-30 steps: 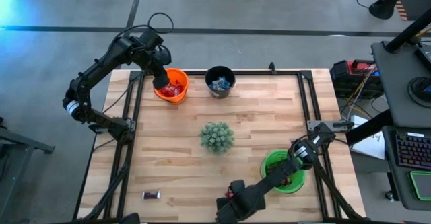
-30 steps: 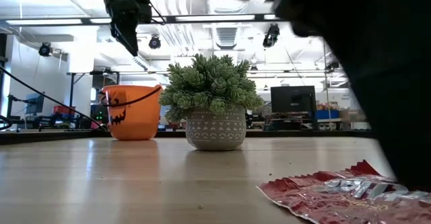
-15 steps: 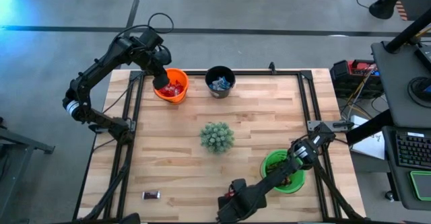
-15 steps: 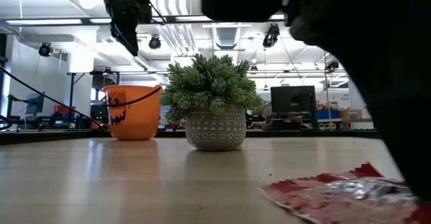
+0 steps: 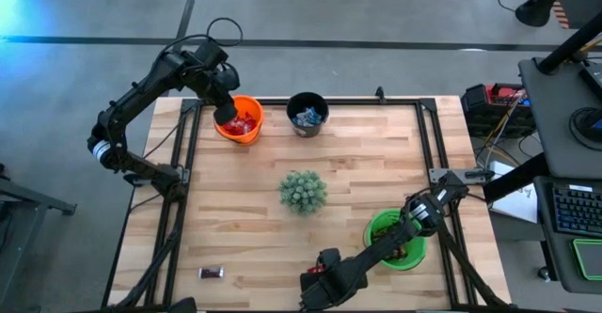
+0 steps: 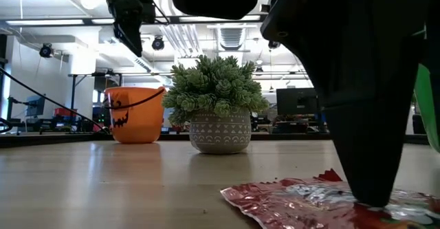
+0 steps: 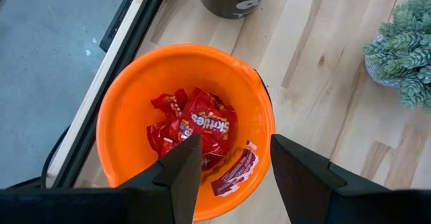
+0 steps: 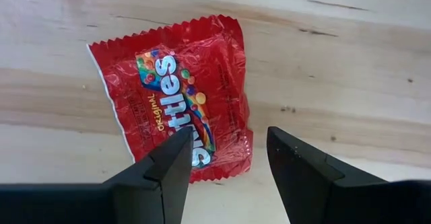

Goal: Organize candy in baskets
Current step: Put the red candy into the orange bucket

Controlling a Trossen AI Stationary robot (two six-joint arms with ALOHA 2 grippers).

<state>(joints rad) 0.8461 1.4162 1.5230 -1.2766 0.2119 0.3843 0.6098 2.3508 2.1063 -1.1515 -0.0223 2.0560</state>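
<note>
1. I see the wooden table (image 5: 357, 163) carrying everything, its bare planks running across the high view.
2. My left arm reaches over the far left corner, and its left gripper (image 7: 229, 160) hangs above the orange basket (image 5: 243, 120), fingers spread and holding nothing.
3. My right arm stretches along the near edge; the right gripper (image 8: 225, 153) sits low over a red candy (image 8: 182, 89) lying flat on the wood, fingers parted on either side of one of its edges, not pinching it.
4. The green basket (image 5: 390, 238) stands near the front right, just beside the right arm.
5. The potted plant (image 5: 302, 192) stands in the middle of the table.
6. The black basket (image 5: 307, 114) stands beside the orange one at the far edge, with blue-and-silver candy inside.
7. Red candies (image 7: 199, 130) are piled inside the orange basket.
8. A dark brown candy (image 5: 211, 273) lies alone near the front left corner.
</note>
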